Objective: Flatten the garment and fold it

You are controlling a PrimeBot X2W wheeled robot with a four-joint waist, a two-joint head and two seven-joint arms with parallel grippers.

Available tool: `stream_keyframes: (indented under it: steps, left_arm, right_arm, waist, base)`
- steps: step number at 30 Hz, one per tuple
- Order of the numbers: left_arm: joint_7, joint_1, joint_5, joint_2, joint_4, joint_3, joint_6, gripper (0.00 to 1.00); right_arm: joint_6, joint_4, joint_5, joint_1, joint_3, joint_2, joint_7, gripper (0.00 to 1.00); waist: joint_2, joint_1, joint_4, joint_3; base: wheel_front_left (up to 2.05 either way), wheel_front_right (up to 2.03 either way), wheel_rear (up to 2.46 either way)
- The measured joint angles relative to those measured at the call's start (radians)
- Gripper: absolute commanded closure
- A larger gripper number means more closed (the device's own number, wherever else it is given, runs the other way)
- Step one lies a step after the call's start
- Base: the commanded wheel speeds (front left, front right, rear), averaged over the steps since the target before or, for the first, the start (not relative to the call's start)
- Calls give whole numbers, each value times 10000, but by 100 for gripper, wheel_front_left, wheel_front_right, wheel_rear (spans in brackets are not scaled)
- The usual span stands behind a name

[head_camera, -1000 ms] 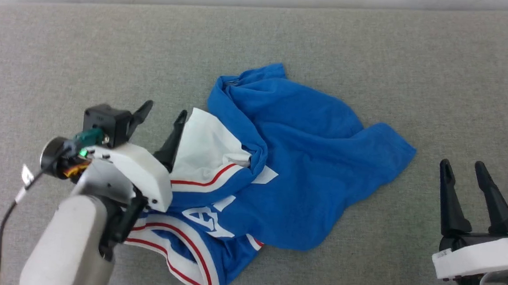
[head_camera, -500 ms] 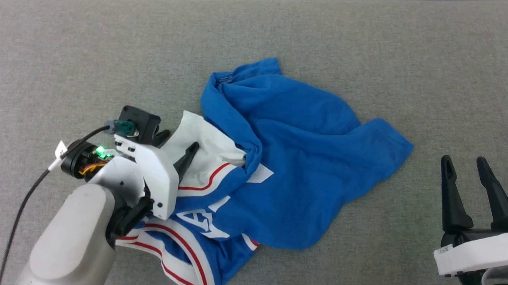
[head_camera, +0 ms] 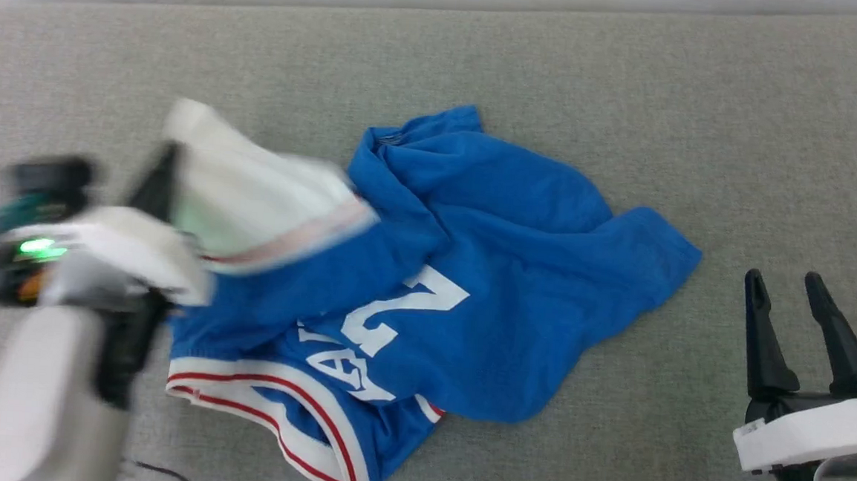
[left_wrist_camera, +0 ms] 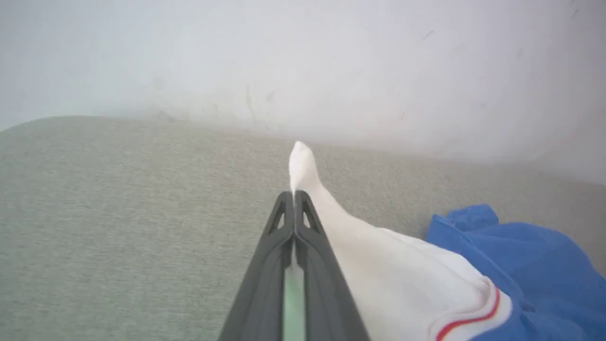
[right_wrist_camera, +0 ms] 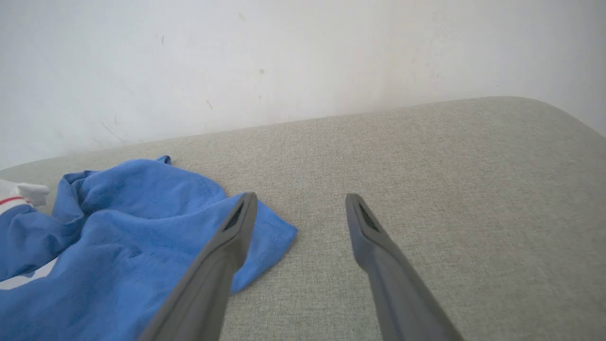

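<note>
- Looking down from the head: finding the garment point(head_camera: 501, 275) crumpled on the grey surface point(head_camera: 632, 82), blue body uppermost, white print facing up, red-and-white striped trim along the near edge.
- Spotting the left gripper point(head_camera: 169, 156) at the garment's left side, smeared by motion blur, dark fingers clamped on the white sleeve point(head_camera: 252, 200), with that sleeve drawn out leftward from the blue body.
- Noting the right gripper point(head_camera: 781, 284) off the garment's right edge, apart from the cloth, fingers spread and pointing up the view, grasping nothing.
- Turning to the left wrist: meeting both fingers pressed tight together on a corner of the sleeve, a white tip poking out past the fingertips, the rest of the sleeve running down and right to its red stripe and on into the blue body.
- Seeing a pale wall point(left_wrist_camera: 284, 61) rising beyond the garment's far side.
- Turning to the right wrist: finding the fingers parted with bare grey surface between them.
- Placing the garment's blue body left of those fingers, lying low on the surface, its nearest corner partly hidden behind the left finger, with contact there impossible to judge from this angle.
</note>
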Motion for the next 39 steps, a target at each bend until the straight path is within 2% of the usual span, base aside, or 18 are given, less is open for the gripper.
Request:
stream_keyframes:
  steps: [4,6,8,13,14,15,16,20,23,25,27,30,34,37,39]
  left_arm:
    - [-500,1027,-330,487,-863,1854,1110,100]
    - [-506,1729,-422,738,-926,2568,1469,100]
    - [-506,2367,-610,744,-809,3043,1708,100]
    - [-506,3030,-920,368,4,3323,1952,100]
    - [-523,3032,-1035,234,174,3354,1954,74]
    - [-570,3036,-1074,136,349,3321,1954,27]
    - [-631,3035,-1104,42,474,3300,1942,0]
    - [-1285,2893,-1476,-362,504,3396,1720,0]
    - [-2372,2677,-1413,-389,-299,3521,1438,0]
    - [-3352,2573,-1361,-460,-1298,3513,1024,0]
    - [-4046,2550,-1294,-635,-2460,3405,378,0]
    - [-4303,2666,-522,-1112,-3952,3358,-407,0]
    - [-4305,3280,959,-2207,-5288,3442,-1001,0]
    - [-4305,3940,1609,-2493,-5526,3085,-1074,0]
    - [-4305,4264,1737,-2512,-5532,2667,-943,0]
  right_arm:
    - [2,-2,0,50,0,2,73,0]
    - [0,-12,-2,59,-6,0,86,0]
    - [0,-19,-2,62,-12,4,107,0]
    - [2,-13,-15,56,-19,2,196,0]
    - [0,-10,-15,52,-17,2,222,0]
    - [2,-8,-15,49,-19,4,238,0]
    - [2,-6,-15,48,-27,2,245,0]
    - [0,21,-17,49,-59,4,247,0]
    - [0,27,-17,53,-69,4,251,0]
    - [2,29,-17,60,-61,2,263,0]
    - [2,25,-13,66,-42,4,263,0]
    - [2,23,4,84,-6,4,261,0]
    - [0,19,35,204,82,4,253,0]
    - [2,15,65,297,81,4,251,0]
    - [0,-40,58,344,71,4,322,0]
  waist:
    - [0,0,139,-67]
    - [0,0,186,-82]
    - [0,-1,217,-70]
    - [0,0,290,-44]
    - [0,0,310,-46]
    - [0,0,330,-54]
    - [0,0,348,-61]
    - [0,0,428,-117]
    - [0,0,491,-191]
    - [0,0,520,-245]
    - [0,-1,529,-300]
    - [0,0,507,-343]
    - [0,-1,424,-372]
    - [0,-1,410,-390]
    - [0,-1,454,-383]
  base:
    - [0,0,0]
    - [0,0,0]
    - [0,0,0]
    - [0,0,0]
    - [0,0,0]
    - [0,0,0]
    - [0,0,0]
    - [0,0,0]
    - [0,0,0]
    - [0,0,0]
    - [0,0,0]
    - [0,0,0]
    - [0,0,0]
    - [0,0,0]
    - [0,0,0]
